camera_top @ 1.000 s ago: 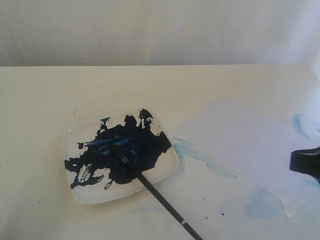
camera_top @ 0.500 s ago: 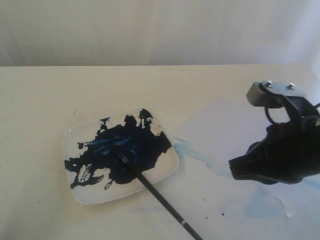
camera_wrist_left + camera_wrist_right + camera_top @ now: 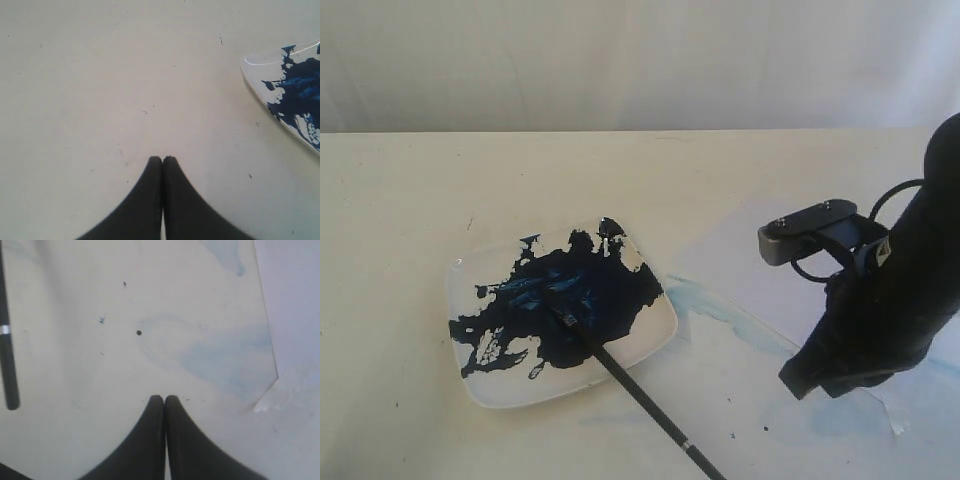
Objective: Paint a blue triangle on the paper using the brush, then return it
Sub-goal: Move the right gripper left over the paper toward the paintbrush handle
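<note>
Right gripper (image 3: 164,399) is clenched with nothing between its black fingertips, over the table (image 3: 410,200) by pale blue smears (image 3: 225,360), near the edge of the paper (image 3: 295,300). Left gripper (image 3: 162,159) is likewise clenched and empty, above bare table beside the plate (image 3: 255,70). The brush (image 3: 630,390) lies apart from both, bristles in the plate's dark paint, handle slanting off onto the table.
</note>
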